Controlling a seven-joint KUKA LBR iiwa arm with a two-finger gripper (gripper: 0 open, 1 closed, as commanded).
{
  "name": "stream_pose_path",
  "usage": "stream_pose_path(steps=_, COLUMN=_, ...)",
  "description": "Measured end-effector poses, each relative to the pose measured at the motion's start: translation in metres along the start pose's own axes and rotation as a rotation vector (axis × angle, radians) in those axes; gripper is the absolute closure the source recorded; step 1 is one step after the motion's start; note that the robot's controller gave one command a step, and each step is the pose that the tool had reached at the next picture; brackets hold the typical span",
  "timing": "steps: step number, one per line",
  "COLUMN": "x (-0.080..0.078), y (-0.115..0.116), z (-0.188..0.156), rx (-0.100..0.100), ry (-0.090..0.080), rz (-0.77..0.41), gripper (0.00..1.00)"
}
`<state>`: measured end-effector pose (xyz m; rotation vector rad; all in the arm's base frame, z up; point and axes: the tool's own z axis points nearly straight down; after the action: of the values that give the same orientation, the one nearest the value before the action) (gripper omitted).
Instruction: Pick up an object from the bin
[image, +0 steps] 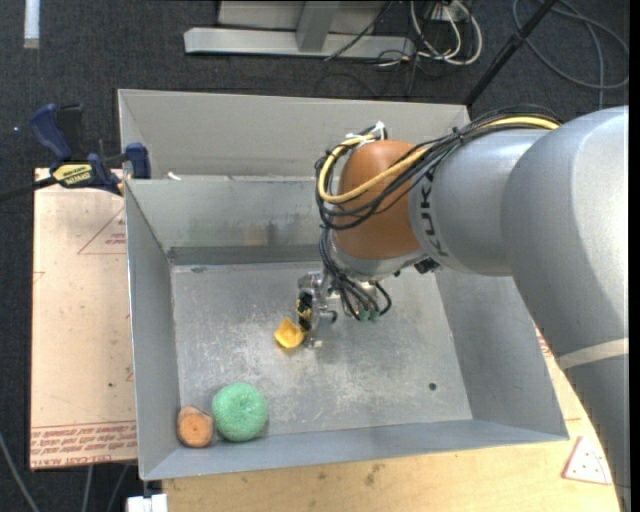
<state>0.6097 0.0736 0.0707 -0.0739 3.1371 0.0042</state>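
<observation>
While working mid-bin (400, 380) with gripper (312, 318) just right of yellow piece (289, 336), touching or nearly: not managing to tell open or closed. Advising centring over piece, descending straight, closing gently. Ignoring green ball (240, 412) and orange lump (195, 427), lower-left corner.

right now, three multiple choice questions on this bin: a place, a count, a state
1. Where in the grey metal bin is the green round ball? A lower-left corner B middle C upper-right corner
2. How many loose things lie in the bin? A one B three C five
3. The gripper is A down inside the bin B outside it C on the rim
1 A: it sits there beside an orange-brown round lump. 2 B: ball, lump, small yellow piece. 3 A: it hangs low mid-bin by the yellow piece.
</observation>
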Motion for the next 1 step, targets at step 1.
stream_pose_path(steps=1, x=0.0000, y=0.0002, z=-0.0002, rx=0.000, ry=0.000, rz=0.000, gripper=1.00)
